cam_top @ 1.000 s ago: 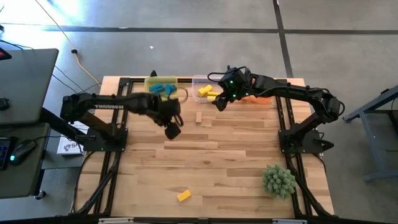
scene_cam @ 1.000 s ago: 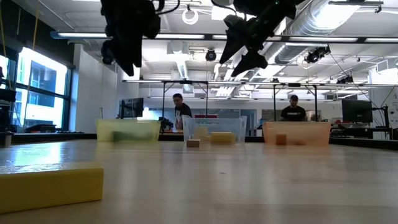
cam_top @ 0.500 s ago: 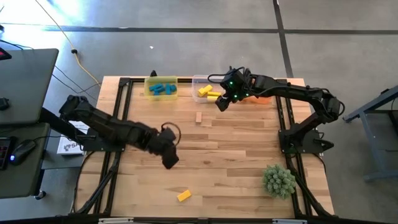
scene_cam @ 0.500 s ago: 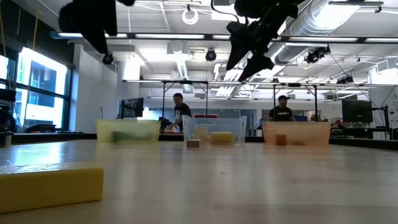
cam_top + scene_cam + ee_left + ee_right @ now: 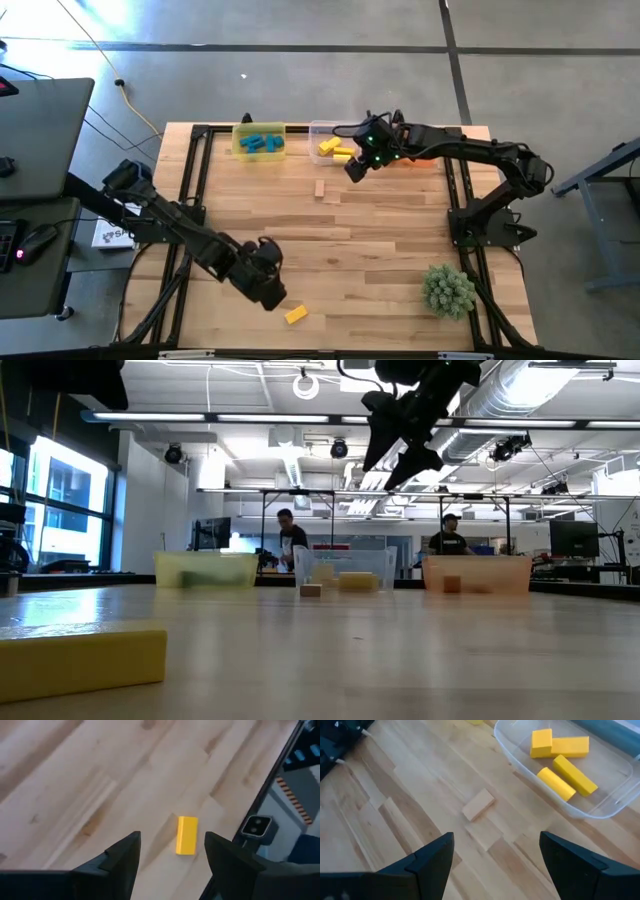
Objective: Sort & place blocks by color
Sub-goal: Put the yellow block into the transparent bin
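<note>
Your left hand hangs low in the lower middle of the high view, fingers spread and empty, just up and left of a yellow bar lying alone near the counter's front edge. In the left wrist view that bar shows between the two dark fingers, apart from both, with bare wood all round it and the counter's black frame close beyond it.

Your right hand hovers in the upper middle of the high view, also spread and holding nothing, just beside the clear bin. A plain wood block lies on the counter just below and left of it; the right wrist view shows this block ahead of the fingers, near the bin's wall but not touching it. Inside that bin you see four yellow blocks.

Blue blocks sit in the yellow bin at the upper left of the counter. An orange bin stands behind the right arm, largely hidden from above. The green plant ball rests at the lower right, well apart from both hands.

Two people stand in the room beyond the bins.
</note>
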`<action>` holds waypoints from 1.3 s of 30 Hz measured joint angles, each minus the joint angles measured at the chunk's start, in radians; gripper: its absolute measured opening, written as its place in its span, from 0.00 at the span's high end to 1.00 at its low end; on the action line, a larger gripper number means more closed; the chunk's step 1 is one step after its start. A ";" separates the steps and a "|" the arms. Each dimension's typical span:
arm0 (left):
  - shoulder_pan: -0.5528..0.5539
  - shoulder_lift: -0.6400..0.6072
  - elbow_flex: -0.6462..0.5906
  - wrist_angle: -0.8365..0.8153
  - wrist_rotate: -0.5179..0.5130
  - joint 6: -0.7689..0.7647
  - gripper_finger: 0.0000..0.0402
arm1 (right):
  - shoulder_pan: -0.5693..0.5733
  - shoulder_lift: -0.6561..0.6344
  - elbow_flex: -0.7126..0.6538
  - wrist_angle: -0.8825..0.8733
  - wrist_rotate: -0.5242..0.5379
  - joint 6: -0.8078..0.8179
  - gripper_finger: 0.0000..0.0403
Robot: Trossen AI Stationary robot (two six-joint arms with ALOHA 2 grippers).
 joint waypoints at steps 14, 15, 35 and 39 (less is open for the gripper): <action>-0.060 0.165 -0.001 0.150 -0.002 0.000 0.47 | 0.068 0.000 0.000 -0.008 0.075 0.141 0.30; -0.064 0.176 0.000 0.170 -0.008 -0.001 0.47 | 0.071 0.000 0.000 -0.010 0.074 0.152 0.30; -0.154 0.359 0.000 0.305 -0.072 0.009 0.49 | 0.132 0.016 0.000 -0.048 0.181 0.270 0.30; -0.155 0.378 0.001 0.338 -0.071 0.011 0.49 | 0.140 0.037 0.000 -0.061 0.180 0.271 0.30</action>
